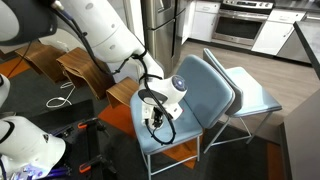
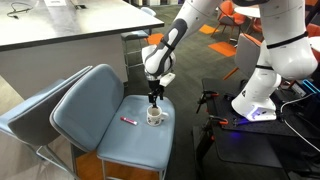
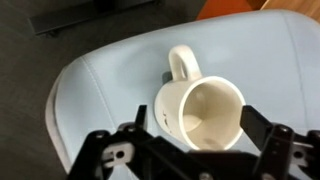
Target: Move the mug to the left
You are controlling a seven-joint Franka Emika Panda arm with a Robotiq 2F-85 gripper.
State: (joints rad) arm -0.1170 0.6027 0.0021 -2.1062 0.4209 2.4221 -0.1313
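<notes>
Hovering end effector [image 2: 154,102] straddles the mug [image 3: 200,112] on the blue chair surface [image 2: 110,140], fingers [image 3: 258,128] apart; pink pen [image 2: 128,120] lies left of it.

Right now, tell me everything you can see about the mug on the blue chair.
The mug is small, white and glossy, ceramic by its look, with one loop handle and a pale inside that seems empty. It stands upright, mouth up, on the blue chair seat. The gripper hangs open over it with a finger on either side; I cannot tell whether they touch it.
</notes>
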